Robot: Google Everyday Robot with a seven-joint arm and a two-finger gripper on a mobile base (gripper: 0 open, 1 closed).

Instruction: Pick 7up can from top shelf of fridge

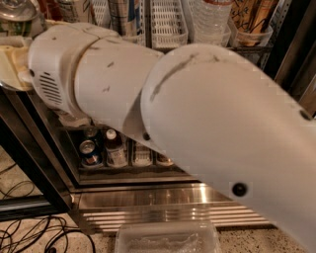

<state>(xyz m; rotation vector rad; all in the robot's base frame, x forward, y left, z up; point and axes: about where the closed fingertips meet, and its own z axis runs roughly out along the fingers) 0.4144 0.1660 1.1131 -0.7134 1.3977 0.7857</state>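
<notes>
My white arm [197, 113] fills most of the camera view and reaches left into the fridge [163, 202]. Its gripper [9, 64] shows only as a cream end at the far left edge. In its grip, in the top left corner, sits a silver-topped can [17, 12] with a pale greenish side. Its label is hidden, so I cannot tell whether it is the 7up can. A shelf with white slotted lanes [168, 24] runs along the top of the view; whether it is the top shelf I cannot tell.
On the lowest shelf a small can [90, 152] and a bottle [116, 150] show under the arm. A clear plastic bottle stands above. The black door frame [29, 163] is at left. A clear plastic container [168, 239] and cables [29, 232] lie on the floor.
</notes>
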